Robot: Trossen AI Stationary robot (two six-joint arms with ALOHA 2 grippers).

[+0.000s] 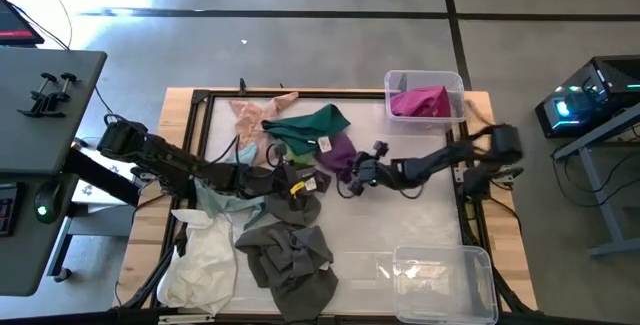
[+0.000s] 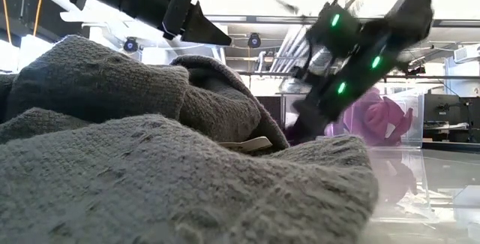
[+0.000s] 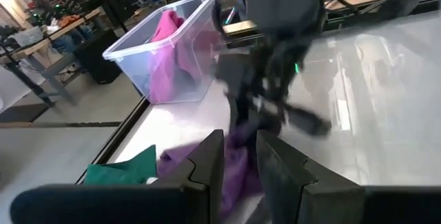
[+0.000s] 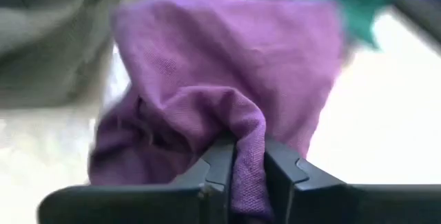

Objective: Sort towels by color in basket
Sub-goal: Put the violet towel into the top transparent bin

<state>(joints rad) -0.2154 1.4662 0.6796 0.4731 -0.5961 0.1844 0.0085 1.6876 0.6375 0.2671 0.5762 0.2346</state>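
Observation:
A heap of towels lies at the table's far left: a purple towel (image 1: 340, 151), a dark green one (image 1: 320, 123) and a peach one (image 1: 255, 117). Grey towels (image 1: 290, 255), a white one (image 1: 200, 265) and a pale mint one (image 1: 215, 203) lie nearer. My right gripper (image 1: 350, 183) is shut on the purple towel (image 4: 227, 65). My left gripper (image 1: 298, 180) is just left of it, over the heap. Its fingers (image 3: 207, 165) stand a narrow gap apart with nothing seen between them. A magenta towel (image 1: 422, 101) lies in the far bin. My right gripper pinches a raised fold of the purple towel (image 4: 248, 124) between its two fingers. The fingers come from the table's right side, slanting down. The rest of the towel spreads beyond the fingers, on the table and against the heap.
A clear bin (image 1: 455, 80) stands at the far right. A second clear bin (image 1: 480, 260) stands at the near right. Bare table lies between them. A black frame (image 1: 200, 100) runs along the table's edges. The grey towels fill the low view's foreground (image 2: 150, 161).

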